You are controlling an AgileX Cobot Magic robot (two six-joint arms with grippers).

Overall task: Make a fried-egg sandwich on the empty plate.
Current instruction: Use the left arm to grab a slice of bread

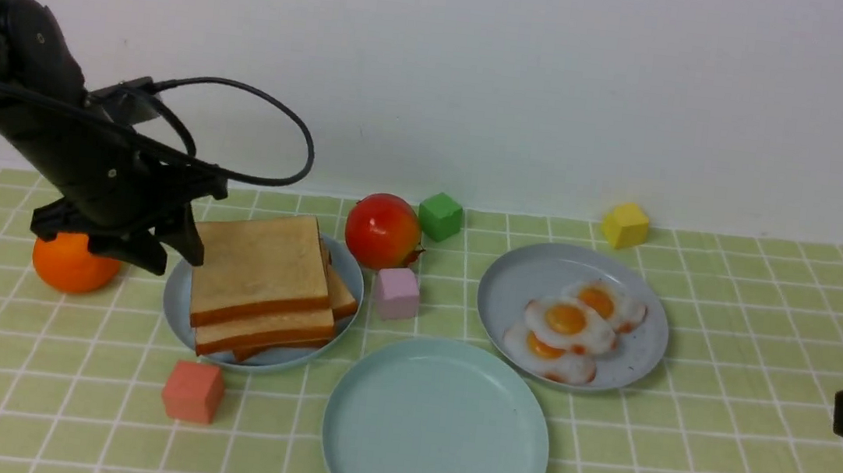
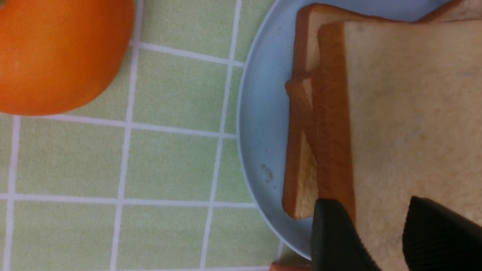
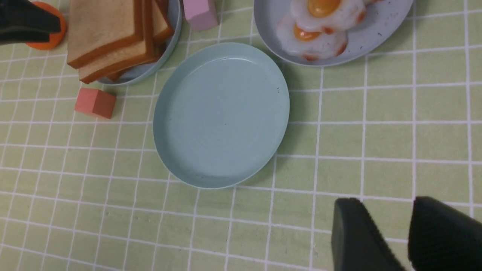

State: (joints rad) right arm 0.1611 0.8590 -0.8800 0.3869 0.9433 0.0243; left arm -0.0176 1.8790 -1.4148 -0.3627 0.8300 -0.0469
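Front view: left end effector, parted and empty, hovers at the left edge of the stacked tan toast slices, presumably to carry one to the bare round mint plate, near centre.

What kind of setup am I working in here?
Likely a staged tabletop test setup, not a real kitchen: green checked tablecloth, plain white wall, small green cube and small yellow cube.
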